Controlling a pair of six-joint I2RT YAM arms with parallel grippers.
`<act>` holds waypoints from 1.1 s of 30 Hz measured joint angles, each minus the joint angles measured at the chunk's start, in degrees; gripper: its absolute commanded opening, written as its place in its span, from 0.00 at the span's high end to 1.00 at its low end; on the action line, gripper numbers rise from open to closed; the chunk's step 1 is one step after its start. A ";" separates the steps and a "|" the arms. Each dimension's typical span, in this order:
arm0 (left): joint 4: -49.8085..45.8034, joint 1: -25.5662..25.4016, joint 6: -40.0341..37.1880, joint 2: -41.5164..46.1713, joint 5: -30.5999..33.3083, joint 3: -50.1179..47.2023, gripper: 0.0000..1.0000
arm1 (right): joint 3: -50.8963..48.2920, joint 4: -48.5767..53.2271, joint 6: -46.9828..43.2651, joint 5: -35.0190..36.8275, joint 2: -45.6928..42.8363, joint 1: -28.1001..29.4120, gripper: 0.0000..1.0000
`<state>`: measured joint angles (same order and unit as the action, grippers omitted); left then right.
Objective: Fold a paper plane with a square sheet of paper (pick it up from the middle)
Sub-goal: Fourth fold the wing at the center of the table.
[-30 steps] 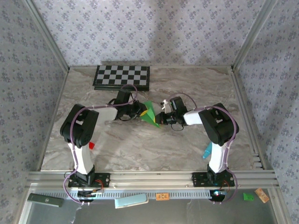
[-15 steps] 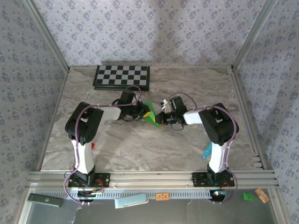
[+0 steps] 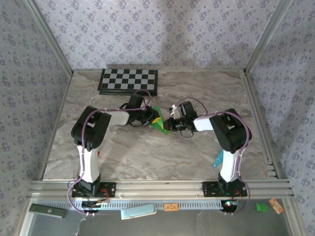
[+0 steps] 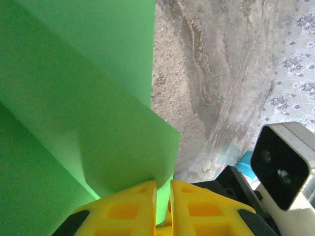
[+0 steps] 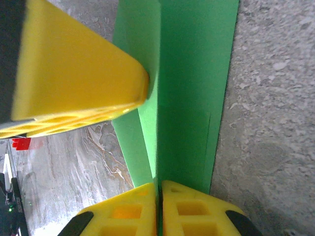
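Observation:
The square sheet of paper is now folded into a narrow, pointed bright green paper plane (image 3: 158, 123) held just above the table's middle. My left gripper (image 3: 151, 119) comes at it from the left and is shut on a folded layer (image 4: 74, 98), which stands between the yellow fingertips (image 4: 163, 196). My right gripper (image 3: 166, 125) comes from the right and is shut on the centre crease (image 5: 192, 88), with only a thin gap between its jaws (image 5: 160, 196). In the right wrist view the left gripper's yellow finger (image 5: 74, 73) presses the paper's other side.
A black-and-white checkerboard (image 3: 129, 81) lies at the back left. A teal marker (image 3: 218, 160) sits by the right arm's base. A small red block (image 3: 97, 153) lies next to the left arm. Metal rails line the table's sides.
The left arm's elbow has swung to the right and a little farther back. Both grippers and the green paper stay almost where they were.

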<state>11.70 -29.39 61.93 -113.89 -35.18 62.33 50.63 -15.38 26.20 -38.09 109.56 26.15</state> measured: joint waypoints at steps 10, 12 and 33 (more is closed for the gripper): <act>-0.20 -0.15 -0.02 -0.68 -0.20 0.90 0.85 | 0.00 -0.33 0.17 -1.07 -0.02 -0.04 0.79; -0.22 -0.31 -0.02 -0.68 -0.22 0.94 0.85 | 0.00 -0.33 0.17 -1.18 -0.02 -0.04 0.79; -1.20 -0.07 0.02 -0.98 -0.15 1.68 0.83 | 0.17 0.66 0.02 0.70 0.07 -0.04 0.94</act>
<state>10.50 -29.45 61.95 -114.87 -35.33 64.01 50.81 -14.72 26.22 -37.39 109.62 26.11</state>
